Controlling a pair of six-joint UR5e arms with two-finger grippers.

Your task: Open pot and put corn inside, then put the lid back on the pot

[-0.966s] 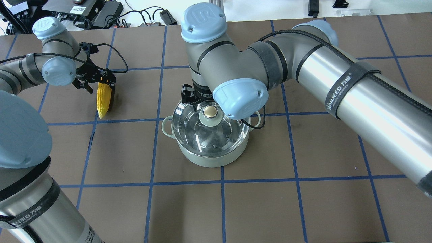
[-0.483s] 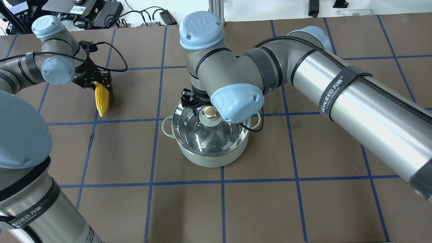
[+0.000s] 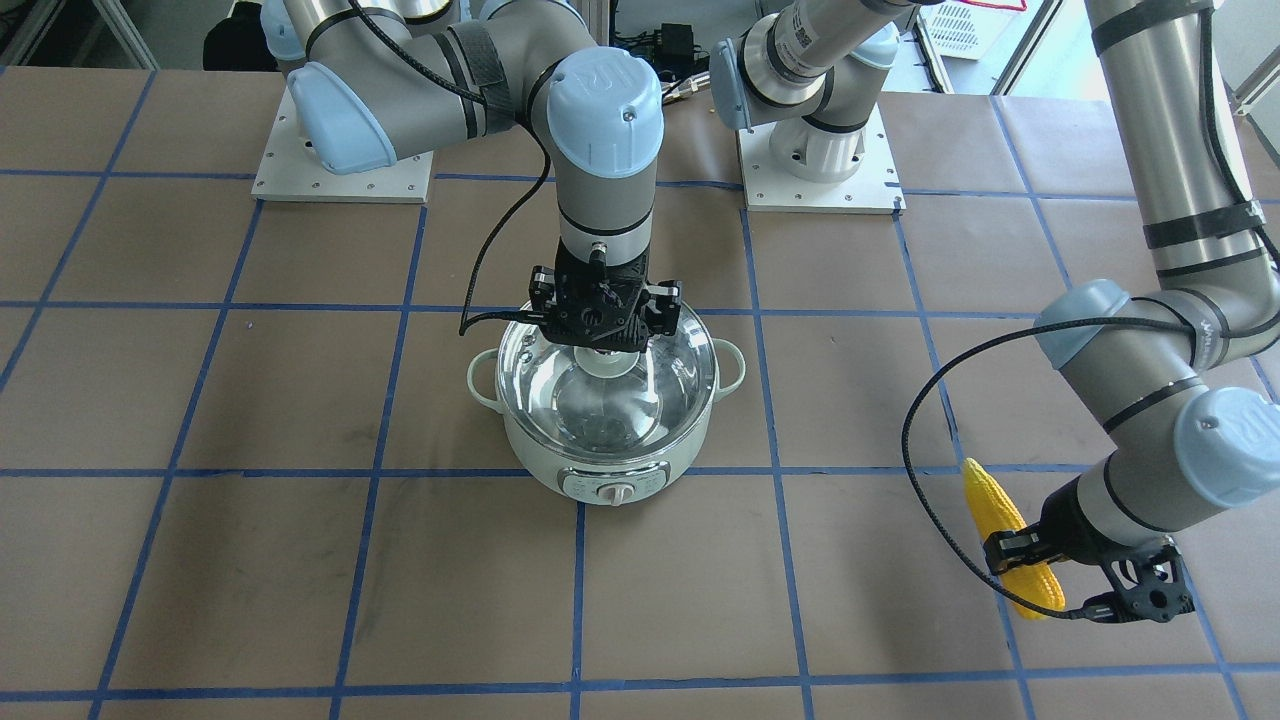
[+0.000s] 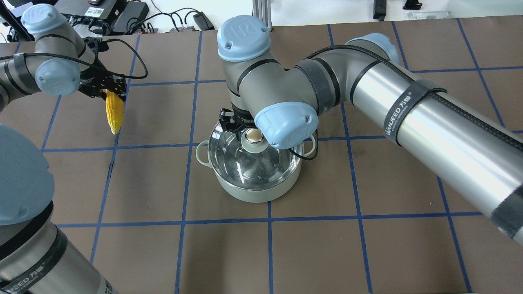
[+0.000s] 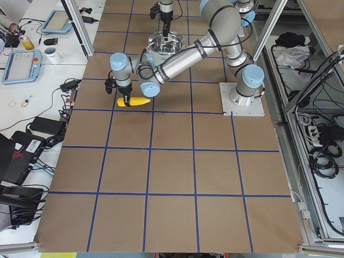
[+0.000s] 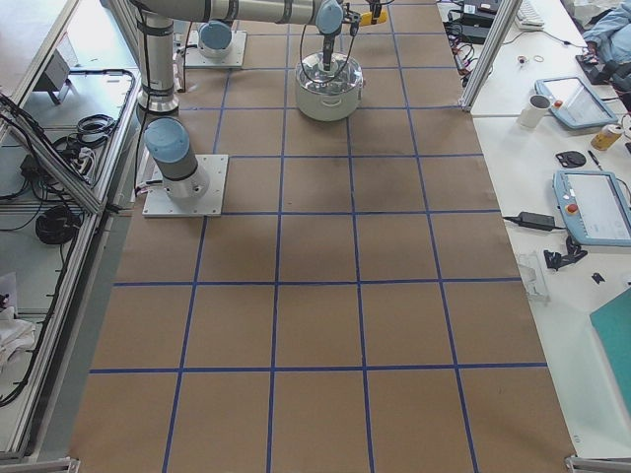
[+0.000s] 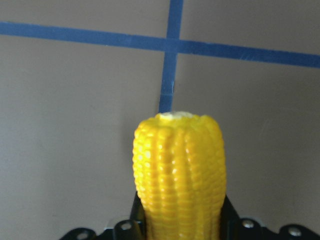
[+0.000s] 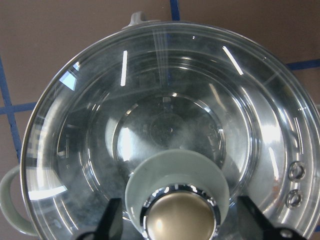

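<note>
Shifting away from the pot point(image 4: 254, 195) over the last second, the corn point(image 4: 114, 111) sits clamped between the left jaws, tip projecting beyond them. Right jaws still hang spread either side of the knob point(image 4: 253, 135) of the lid point(image 4: 241, 163), not gripping it, so opening hasn't begun.

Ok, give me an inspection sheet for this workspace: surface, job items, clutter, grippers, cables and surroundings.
Surface: brown paper-covered table with a blue tape grid.
Job's things: pale mint-green electric pot with the clear glass lid seated on it; yellow corn cob outside the pot, on the robot's left.
Clutter: nothing seen.
Grippers: left gripper shut on the corn cob; right gripper open, fingers either side of the lid's gold knob.
Cables: a black cable loops off each wrist.
Surroundings: side bench with touchscreen pendants and a white mug.
</note>
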